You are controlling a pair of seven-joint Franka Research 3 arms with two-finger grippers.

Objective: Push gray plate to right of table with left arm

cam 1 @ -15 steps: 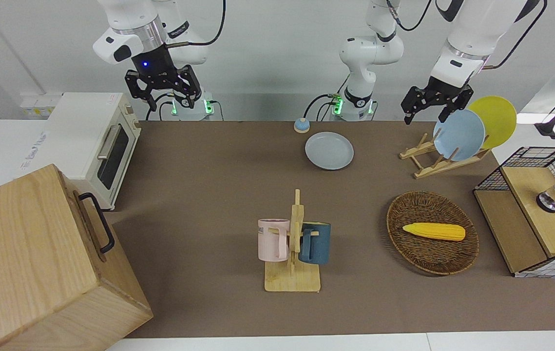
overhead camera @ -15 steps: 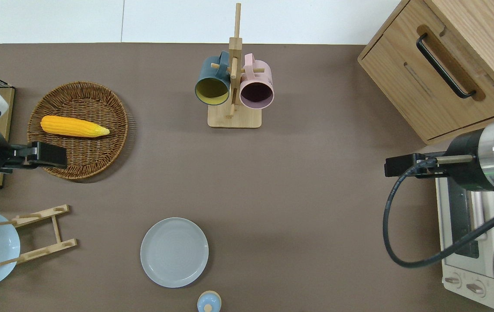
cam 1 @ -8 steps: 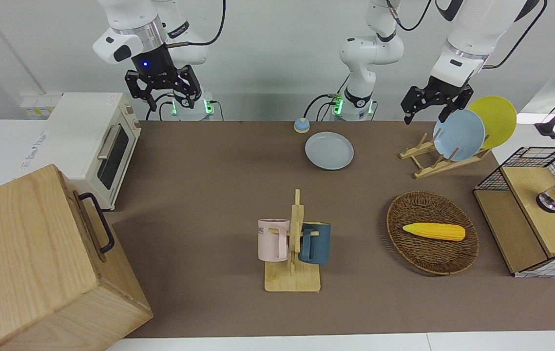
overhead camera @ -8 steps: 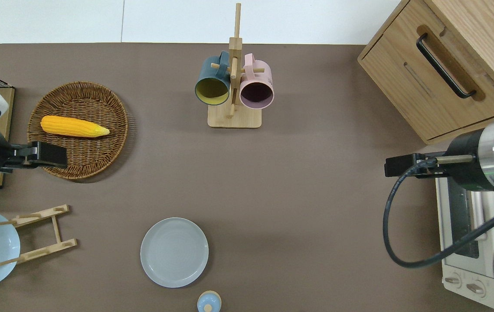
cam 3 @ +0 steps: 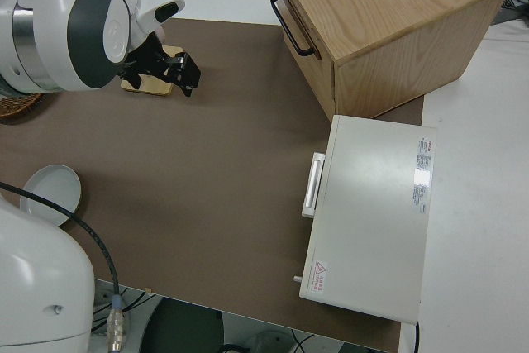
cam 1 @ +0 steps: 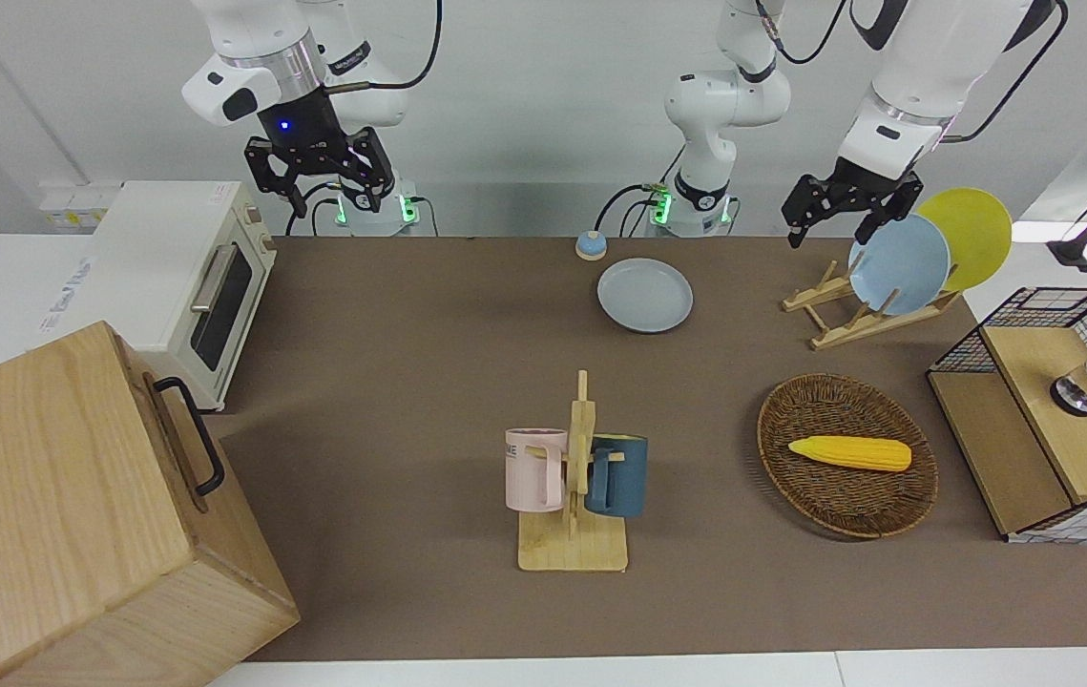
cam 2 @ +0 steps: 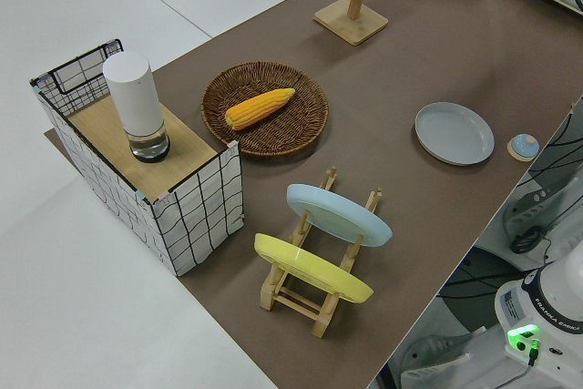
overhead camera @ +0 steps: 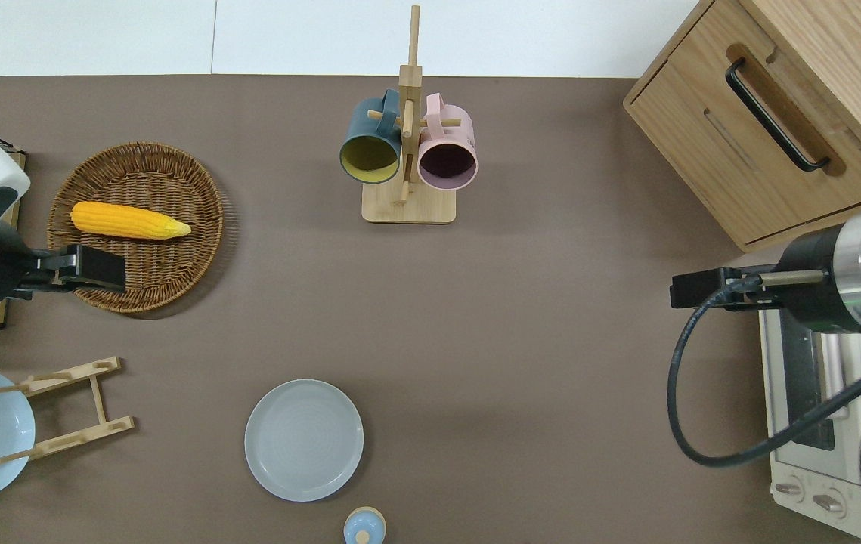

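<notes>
Gray plate (cam 1: 645, 295) sits flat on the table (cam 1: 409, 382) in the front view, close to the robots' edge beside a small blue bell (cam 1: 591, 245), untouched; I read the push as not yet begun. My left gripper (cam 1: 841, 202) hangs high, its fingers spread with nothing between them, the plate low and off toward the right arm's end from those fingers, well apart. The right gripper (cam 1: 319, 172) is parked, fingers apart and empty. Overhead: the left gripper (overhead camera: 90, 268) is over the rim of the wicker basket (overhead camera: 196, 249) holding the corn (overhead camera: 128, 220); the plate (overhead camera: 303, 439) lies nearer the robots than the fingers and toward the table's middle. Left side view: plate (cam 2: 454, 133) flat, clear of the plate rack (cam 2: 319, 271). Right side view: most of the plate (cam 3: 51, 192) shows. Remaining, as I judge it: descend to the plate's rim on the left arm's side, make contact, slide it toward the right arm's end.
</notes>
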